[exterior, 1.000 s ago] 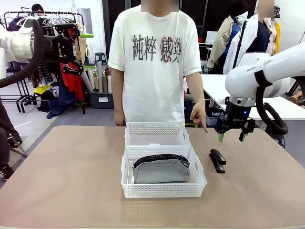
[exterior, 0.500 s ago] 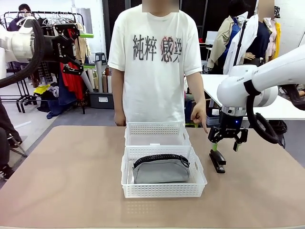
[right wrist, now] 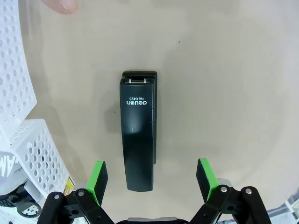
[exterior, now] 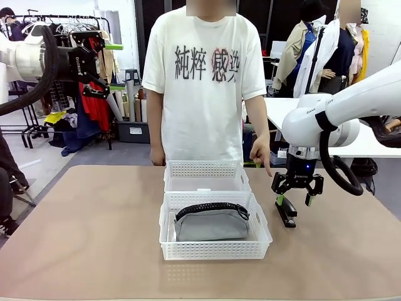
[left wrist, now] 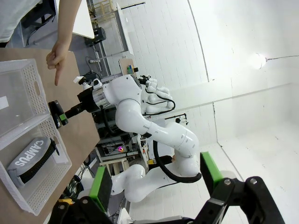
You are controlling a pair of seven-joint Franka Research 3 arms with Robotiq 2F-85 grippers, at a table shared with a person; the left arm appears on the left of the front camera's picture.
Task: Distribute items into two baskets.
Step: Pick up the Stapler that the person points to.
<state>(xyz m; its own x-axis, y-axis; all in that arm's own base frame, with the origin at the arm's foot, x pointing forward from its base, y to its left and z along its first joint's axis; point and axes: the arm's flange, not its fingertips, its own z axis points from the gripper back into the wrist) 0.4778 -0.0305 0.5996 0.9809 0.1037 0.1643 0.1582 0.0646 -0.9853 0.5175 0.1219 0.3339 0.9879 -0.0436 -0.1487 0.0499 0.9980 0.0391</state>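
Observation:
The grey pouch (exterior: pixel 211 224) with its black zipper lies in the near basket (exterior: pixel 215 249). Behind it, touching, stands the far basket (exterior: pixel 207 177), with nothing in it. The black stapler (exterior: pixel 286 213) lies on the table just right of the near basket. My right gripper (exterior: pixel 292 199) hangs open right above it; in the right wrist view the stapler (right wrist: pixel 138 130) lies lengthwise between the spread green fingers (right wrist: pixel 96 176) of the gripper (right wrist: pixel 152 179). My left gripper (exterior: pixel 116 67) is raised high at the far left, open and holding nothing. The left wrist view shows the pouch (left wrist: pixel 32 156) and stapler (left wrist: pixel 58 113) from afar.
A person stands at the far side; one hand (exterior: pixel 262 153) points down at the table behind the stapler, its fingertip (right wrist: pixel 58 5) at the top of the right wrist view. The basket wall (right wrist: pixel 18 93) runs close on the stapler's left.
My right arm has moved left and down, from beside the stapler to directly over it, jaws still open. The left arm and the person's pointing hand have stayed put.

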